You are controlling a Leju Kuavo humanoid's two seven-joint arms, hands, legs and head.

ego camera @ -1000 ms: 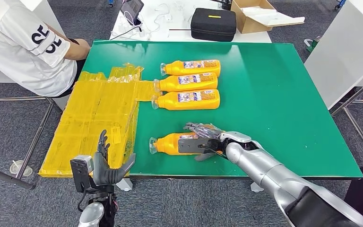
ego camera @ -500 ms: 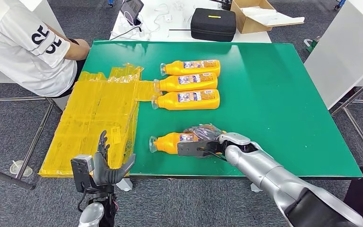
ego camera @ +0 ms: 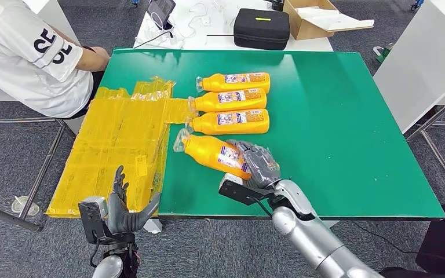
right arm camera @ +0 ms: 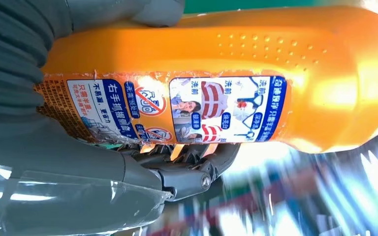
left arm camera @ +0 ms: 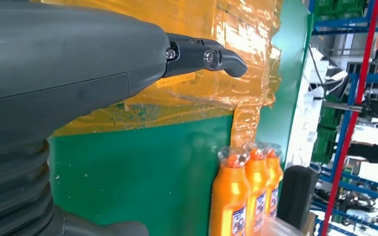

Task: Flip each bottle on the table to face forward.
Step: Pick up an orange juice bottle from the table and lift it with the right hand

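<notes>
My right hand (ego camera: 257,164) grips an orange bottle (ego camera: 213,152) by its lower body and holds it lifted above the green table (ego camera: 336,116), tilted, with its clear cap toward the upper left. In the right wrist view the bottle (right arm camera: 256,83) shows its blue-and-white label side, with my fingers (right arm camera: 187,164) wrapped round it. Three more orange bottles (ego camera: 234,82) (ego camera: 228,101) (ego camera: 230,122) lie side by side behind it, labels up, caps to the left. In the left wrist view they appear as bottles (left arm camera: 248,196) beyond my fingers (left arm camera: 202,55). My left hand (ego camera: 124,209) hangs open above the table's near-left edge.
A yellow taped sheet (ego camera: 121,145) overhangs the table's left side. A person in a white shirt (ego camera: 32,52) sits at the far left corner. Behind the table stand a black case (ego camera: 262,28) and a cardboard box (ego camera: 313,20). The right half of the green surface is bare.
My right hand has lifted the near bottle off the table and swung it up and back toward the row, turning it so the cap points upper left. The left hand dropped slightly.
</notes>
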